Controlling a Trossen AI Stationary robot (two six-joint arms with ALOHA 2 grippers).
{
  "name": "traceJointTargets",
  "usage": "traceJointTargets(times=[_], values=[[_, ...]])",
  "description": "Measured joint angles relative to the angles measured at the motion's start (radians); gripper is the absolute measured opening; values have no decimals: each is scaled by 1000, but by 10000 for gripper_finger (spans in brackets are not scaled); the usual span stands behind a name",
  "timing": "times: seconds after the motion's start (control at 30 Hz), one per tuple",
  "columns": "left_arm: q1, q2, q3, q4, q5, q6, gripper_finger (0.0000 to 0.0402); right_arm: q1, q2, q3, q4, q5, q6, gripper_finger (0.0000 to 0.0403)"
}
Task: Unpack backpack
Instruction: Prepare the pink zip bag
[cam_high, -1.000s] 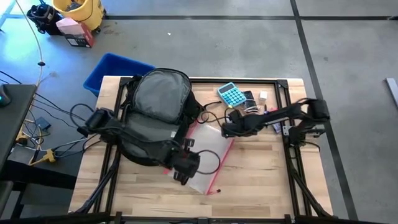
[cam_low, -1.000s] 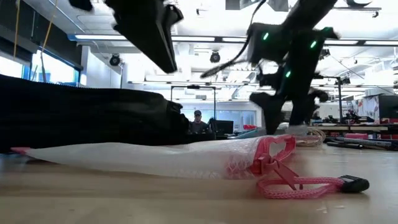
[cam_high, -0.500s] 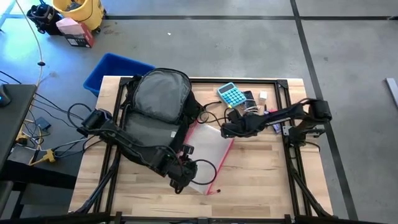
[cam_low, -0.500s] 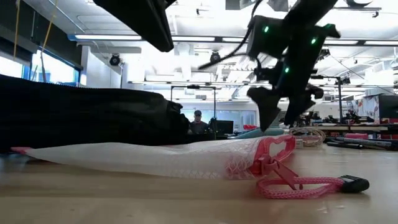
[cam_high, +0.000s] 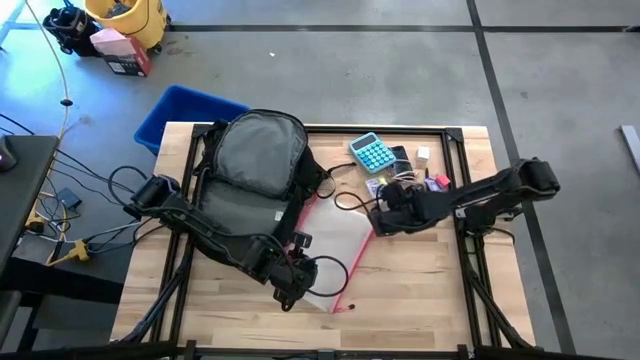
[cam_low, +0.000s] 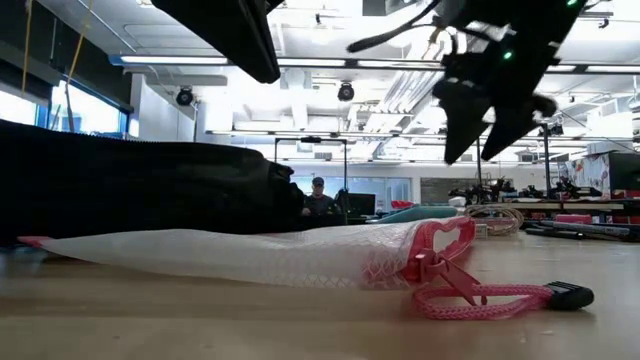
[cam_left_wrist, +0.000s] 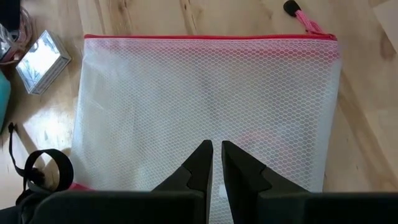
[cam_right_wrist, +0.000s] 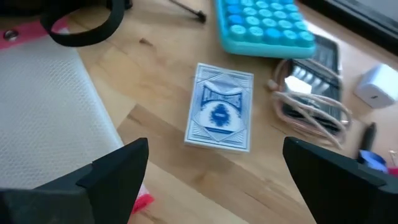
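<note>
The backpack (cam_high: 245, 185) is lying on the table's (cam_high: 420, 290) left half. The left hand (cam_left_wrist: 212, 163), fingers together, is hovering over the mesh pouch (cam_left_wrist: 205, 106) (pink-edged). The right hand (cam_right_wrist: 211, 174) is gaping wide above a card deck (cam_right_wrist: 221, 115)

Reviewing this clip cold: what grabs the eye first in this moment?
The big black backpack sprawls over the table's left half, a clear pink-edged pouch beside it. Right of the pouch lies a small unpacked pile: teal calculator, card deck, cable. The right claw hangs open above the deck; the left claw, shut, is over the pouch.
</note>
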Motion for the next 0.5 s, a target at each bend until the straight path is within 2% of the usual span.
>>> traceJointTargets(times=[0.2, 0.5], values=[[0, 0, 0, 0, 0, 0, 17, 54, -13, 0, -27, 45, 71, 359], [0, -1, 0, 0, 0, 0, 17, 65, -12, 0, -27, 60, 71, 359]])
